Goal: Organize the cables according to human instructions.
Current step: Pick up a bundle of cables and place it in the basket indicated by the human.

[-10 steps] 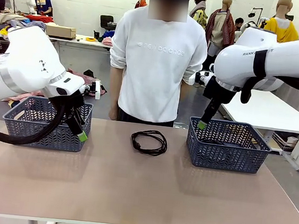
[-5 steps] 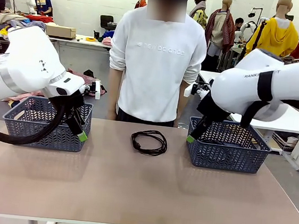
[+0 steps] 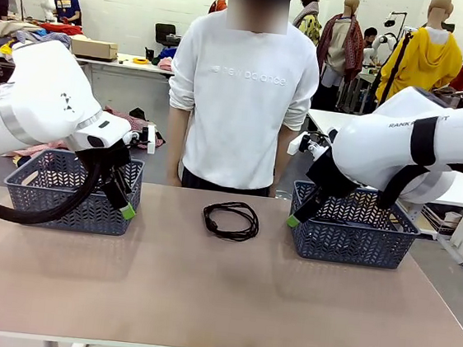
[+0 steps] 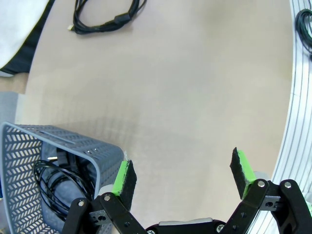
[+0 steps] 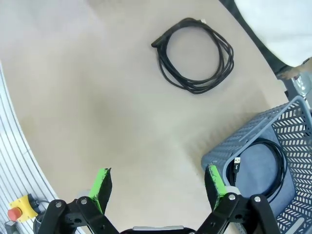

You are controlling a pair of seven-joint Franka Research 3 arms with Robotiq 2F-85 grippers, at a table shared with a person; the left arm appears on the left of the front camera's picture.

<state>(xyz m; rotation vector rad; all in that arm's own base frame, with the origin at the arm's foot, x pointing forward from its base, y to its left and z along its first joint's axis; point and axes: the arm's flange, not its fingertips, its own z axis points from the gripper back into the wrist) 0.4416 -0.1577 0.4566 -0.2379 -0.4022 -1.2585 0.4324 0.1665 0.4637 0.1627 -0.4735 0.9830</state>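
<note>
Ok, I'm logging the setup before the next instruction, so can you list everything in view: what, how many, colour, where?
coiled cable on the table: one, black, lying loose at the middle of the far half, between the baskets
left basket: one, dark grey-blue, far left of table; black cable inside
right basket: one, dark grey-blue, far right of table; a coiled black cable inside
table: one, beige top
person: one, white sweatshirt, standing at the far edge
left pincer: black with green pads, open, by the left basket's near corner
right pincer: black with green pads, open, at the right basket's left edge
</note>
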